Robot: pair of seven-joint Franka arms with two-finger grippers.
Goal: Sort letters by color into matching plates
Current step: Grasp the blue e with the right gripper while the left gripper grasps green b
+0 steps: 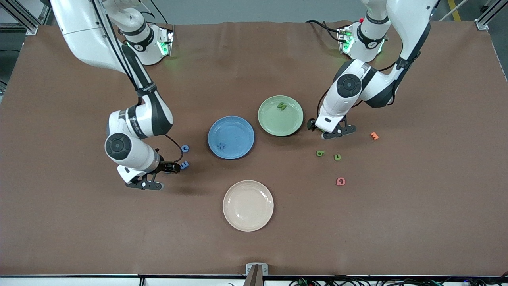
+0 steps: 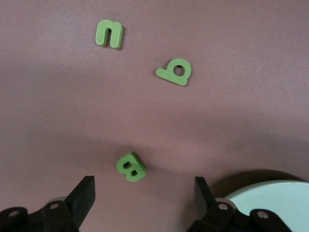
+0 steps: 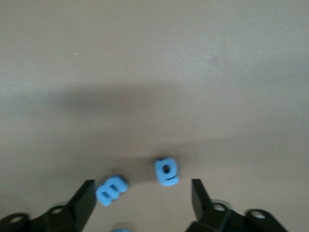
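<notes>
Left gripper (image 2: 140,193): low over the brown table (image 1: 397,222) just beside the pale green round plate (image 1: 280,115), jaws spread wide and empty, straddling a small green foam letter B (image 2: 131,166) that lies flat between them.

Right gripper (image 3: 140,193): low over the table toward the right arm's end, jaws apart with nothing gripped; a small blue foam letter (image 3: 166,171) sits between the fingers, another blue foam letter (image 3: 111,189) close by one finger.

Plates: solid blue round plate (image 1: 231,137) holds one blue piece; the green plate holds one green piece. The cream plate (image 1: 248,205) is no part of the sorting.

Loose: a green "n" (image 2: 109,34) and a green "b" (image 2: 175,71) (near the left gripper), plus an orange letter (image 1: 374,136) and a pink letter (image 1: 340,181).

Step judged: both arms at pick-up. Next calls for descending squarely and closing on one letter each.
</notes>
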